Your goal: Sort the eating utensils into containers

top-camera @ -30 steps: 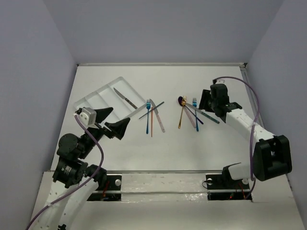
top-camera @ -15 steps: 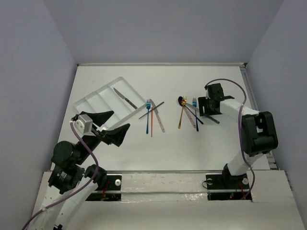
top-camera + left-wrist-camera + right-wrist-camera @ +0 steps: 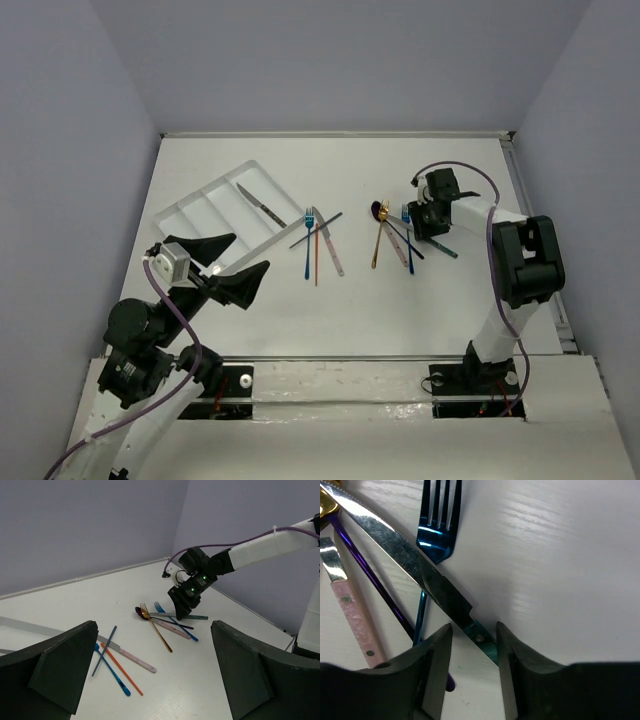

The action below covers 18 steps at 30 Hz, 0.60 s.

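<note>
Right wrist view: right claw [image 3: 473,630] straddles the teal handle of a knife [image 3: 445,597] lying on the counter [image 3: 560,570], 3 o'clock from the tray [image 3: 192,212]; whether it pinches cannot be told. Left claw [image 3: 154,627] gapes wide at the tray's 5 o'clock.

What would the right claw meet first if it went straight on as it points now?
Probably the knife: its teal handle lies on the table, between the fingers of the right claw.
</note>
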{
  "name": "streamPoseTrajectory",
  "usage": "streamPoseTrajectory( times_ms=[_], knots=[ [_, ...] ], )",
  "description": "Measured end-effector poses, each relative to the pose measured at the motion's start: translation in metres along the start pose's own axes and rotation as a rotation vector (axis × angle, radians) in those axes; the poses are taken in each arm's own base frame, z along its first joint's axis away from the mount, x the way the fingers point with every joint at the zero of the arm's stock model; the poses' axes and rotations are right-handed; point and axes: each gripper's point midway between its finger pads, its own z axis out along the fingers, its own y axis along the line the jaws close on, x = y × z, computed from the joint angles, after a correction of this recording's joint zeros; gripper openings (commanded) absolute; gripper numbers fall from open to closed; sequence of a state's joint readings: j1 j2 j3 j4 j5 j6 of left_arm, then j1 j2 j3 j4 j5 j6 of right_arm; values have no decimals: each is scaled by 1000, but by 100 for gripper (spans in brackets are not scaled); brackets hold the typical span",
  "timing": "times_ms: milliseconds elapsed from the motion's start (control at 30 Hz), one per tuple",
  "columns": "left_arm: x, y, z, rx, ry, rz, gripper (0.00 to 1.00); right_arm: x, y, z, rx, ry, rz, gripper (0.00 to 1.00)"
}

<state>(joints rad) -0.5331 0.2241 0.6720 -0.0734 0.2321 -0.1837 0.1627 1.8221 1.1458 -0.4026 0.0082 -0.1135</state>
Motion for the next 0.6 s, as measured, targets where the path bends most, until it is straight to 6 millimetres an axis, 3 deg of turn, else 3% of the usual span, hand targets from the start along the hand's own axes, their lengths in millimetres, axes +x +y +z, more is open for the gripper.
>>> streamPoseTrajectory(
  times_ms=[267,333,600],
  knots=[
    [0,1,0,-4,-1,0,99,7,15,-5,-89,28,-12,25],
    [0,1,0,-5,-1,0,99,11,17,-7,-102,44,-9,13],
    [0,1,0,-5,-1,0,99,9,23,-23,-125,30,7,0]
  ],
)
